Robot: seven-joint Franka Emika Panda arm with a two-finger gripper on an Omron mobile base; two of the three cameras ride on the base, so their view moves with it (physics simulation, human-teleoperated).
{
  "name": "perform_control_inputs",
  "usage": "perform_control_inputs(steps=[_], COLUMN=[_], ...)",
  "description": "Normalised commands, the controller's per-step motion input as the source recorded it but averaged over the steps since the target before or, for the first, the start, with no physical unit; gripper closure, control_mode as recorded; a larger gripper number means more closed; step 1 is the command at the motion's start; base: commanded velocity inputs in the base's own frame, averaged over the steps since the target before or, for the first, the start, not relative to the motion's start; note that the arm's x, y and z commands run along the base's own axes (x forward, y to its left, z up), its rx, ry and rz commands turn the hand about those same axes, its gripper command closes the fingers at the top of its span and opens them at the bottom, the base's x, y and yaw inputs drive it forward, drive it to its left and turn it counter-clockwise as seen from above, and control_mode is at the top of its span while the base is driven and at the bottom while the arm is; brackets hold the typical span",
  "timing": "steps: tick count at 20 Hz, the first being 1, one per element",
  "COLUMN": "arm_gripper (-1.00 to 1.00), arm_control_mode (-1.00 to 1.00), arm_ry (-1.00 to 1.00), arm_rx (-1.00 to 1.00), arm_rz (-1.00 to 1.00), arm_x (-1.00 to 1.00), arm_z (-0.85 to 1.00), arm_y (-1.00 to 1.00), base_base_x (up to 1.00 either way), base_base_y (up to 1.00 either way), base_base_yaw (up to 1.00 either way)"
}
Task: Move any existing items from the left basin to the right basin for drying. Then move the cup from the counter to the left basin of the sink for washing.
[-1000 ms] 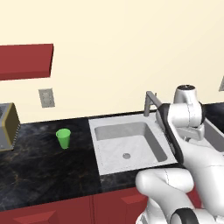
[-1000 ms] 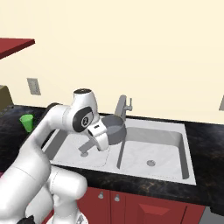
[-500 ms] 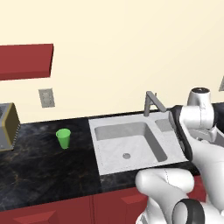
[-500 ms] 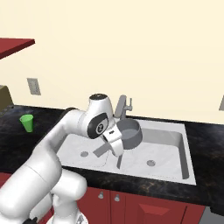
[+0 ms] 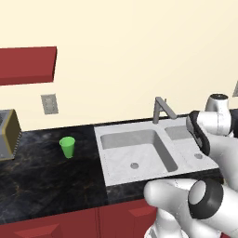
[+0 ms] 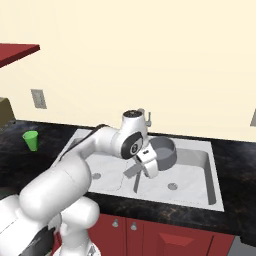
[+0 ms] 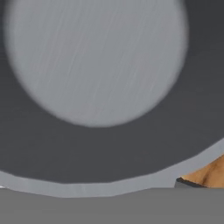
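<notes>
The claw (image 6: 150, 167) grips the grey pan (image 6: 164, 151) by its handle, carrying it above the right basin (image 6: 192, 172), at 3 o'clock from the left basin (image 5: 135, 153). Next: lower and release, then fetch the green cup (image 5: 68, 147) on the surface (image 5: 42, 172)

The round grey metal pan (image 6: 164, 151) hangs tilted above the right basin (image 6: 192, 172) of the steel sink (image 5: 104, 160), near that basin's back left corner, its dark inside facing the hand. The left basin (image 5: 137, 153) lies bare. The green cup (image 5: 68, 147) stands upright on the black bench (image 5: 42, 174), left of the sink's left edge.
</notes>
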Motion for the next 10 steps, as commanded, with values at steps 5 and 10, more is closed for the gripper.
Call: perform_control_inputs(steps=[5, 10], arm_gripper=[1.00, 1.00], arm_control_mode=[-1.00, -1.00], arm_ry=[0.03, 0.07], arm_rx=[0.05, 0.04], arm_rz=[0.00, 0.00], arm_x=[0.33, 0.30], arm_z=[-0.21, -0.31], arm_y=[-0.31, -0.22], base_base_x=[0.00, 0.00], base_base_y=[0.00, 0.00], base_base_yaw=[0.00, 0.00])
